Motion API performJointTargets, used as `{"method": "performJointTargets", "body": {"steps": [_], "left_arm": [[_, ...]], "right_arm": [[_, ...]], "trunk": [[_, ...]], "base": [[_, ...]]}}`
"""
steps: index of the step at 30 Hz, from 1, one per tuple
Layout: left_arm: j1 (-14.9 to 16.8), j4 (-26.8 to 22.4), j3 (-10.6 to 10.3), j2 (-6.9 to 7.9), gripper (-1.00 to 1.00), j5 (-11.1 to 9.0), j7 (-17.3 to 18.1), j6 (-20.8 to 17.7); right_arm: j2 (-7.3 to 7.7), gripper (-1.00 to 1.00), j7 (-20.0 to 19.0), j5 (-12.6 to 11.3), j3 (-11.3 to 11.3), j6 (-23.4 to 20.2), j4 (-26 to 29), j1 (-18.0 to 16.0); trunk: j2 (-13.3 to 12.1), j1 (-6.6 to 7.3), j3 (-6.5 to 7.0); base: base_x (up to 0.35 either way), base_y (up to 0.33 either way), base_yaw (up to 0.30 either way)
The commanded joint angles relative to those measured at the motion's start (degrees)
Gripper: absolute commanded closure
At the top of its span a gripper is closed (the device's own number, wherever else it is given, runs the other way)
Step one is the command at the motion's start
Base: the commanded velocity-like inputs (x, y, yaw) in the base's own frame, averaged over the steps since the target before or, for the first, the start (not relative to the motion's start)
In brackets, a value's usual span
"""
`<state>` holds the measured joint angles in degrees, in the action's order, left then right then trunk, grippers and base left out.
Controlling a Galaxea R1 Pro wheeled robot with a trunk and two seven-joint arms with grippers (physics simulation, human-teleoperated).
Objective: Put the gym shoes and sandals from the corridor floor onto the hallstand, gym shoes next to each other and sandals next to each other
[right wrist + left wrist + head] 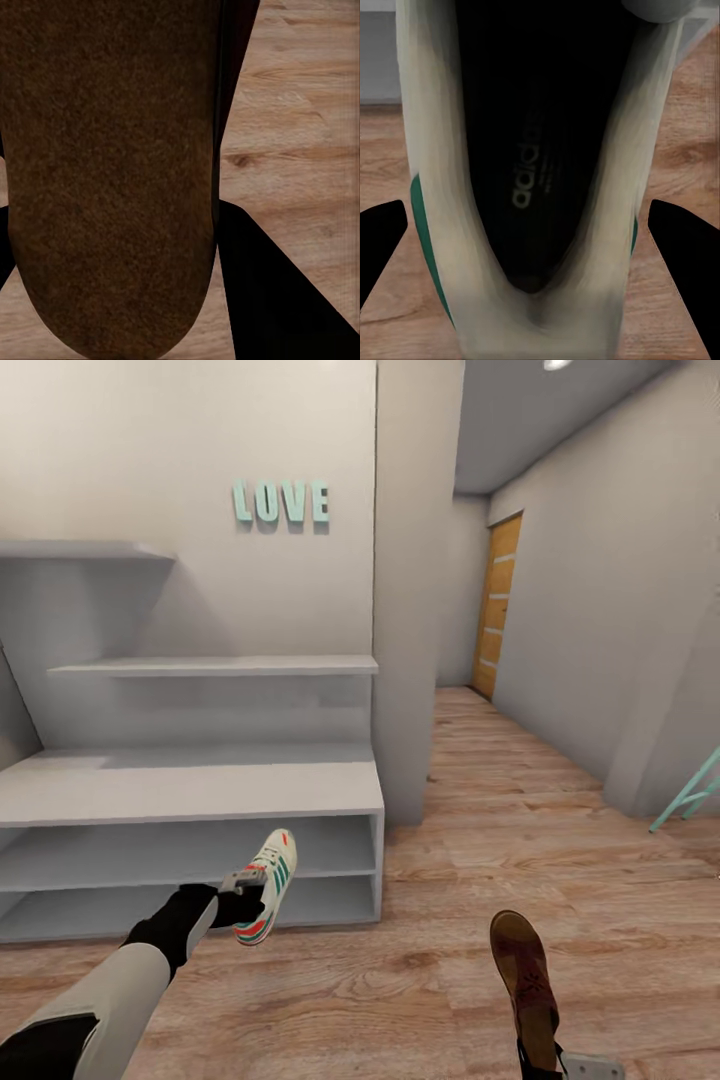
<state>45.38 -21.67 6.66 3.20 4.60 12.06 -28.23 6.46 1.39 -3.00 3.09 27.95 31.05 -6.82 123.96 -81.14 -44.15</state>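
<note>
Left gripper [240, 898]: clamped on gym shoe [270, 885] at the heel, shoe held clear of the corridor floor [480, 880], just before the hallstand [200, 790] near its right end. Right gripper [548, 1060]: apparently closed on sandal [525, 970] at the heel, at frame's lower edge, toe forward. Open planks stretched rightward toward the orange door [497, 605].

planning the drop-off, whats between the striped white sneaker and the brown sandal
The hallstand's lower right end, then bare wood-plank floor, lies between the white sneaker and brown sandal, in the head view.
</note>
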Motion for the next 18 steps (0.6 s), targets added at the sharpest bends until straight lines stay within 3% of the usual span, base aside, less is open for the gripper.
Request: {"method": "performJointTargets", "body": {"steps": [1,4,10,18], "left_arm": [[0.0,-0.4,0.4,-0.03,1.00,0.5,0.4,-0.3],[0.0,-1.4,0.4,-0.02,1.00,0.5,0.4,-0.3],[0.0,-2.2,0.4,0.37,1.00,0.6,0.1,-0.4],[-0.1,-2.1,0.9,0.65,1.00,0.5,-6.0,-0.4]], "right_arm": [[0.00,1.00,0.0,-0.5,-0.1,0.2,0.0,0.0],[-0.05,1.00,0.0,-0.5,-0.2,0.2,0.0,0.0],[-0.12,1.00,0.0,-0.5,-0.2,0.2,0.0,0.0],[-0.13,1.00,0.0,-0.5,-0.2,0.2,0.0,0.0]], "trunk": [[0.0,0.01,-0.06],[0.0,0.01,-0.06],[2.4,-1.31,-1.46],[5.6,-3.07,-3.61]], "base": [[0.000,0.000,-0.046],[0.000,0.000,-0.020],[0.000,0.000,-0.003],[0.000,0.000,0.000]]}}
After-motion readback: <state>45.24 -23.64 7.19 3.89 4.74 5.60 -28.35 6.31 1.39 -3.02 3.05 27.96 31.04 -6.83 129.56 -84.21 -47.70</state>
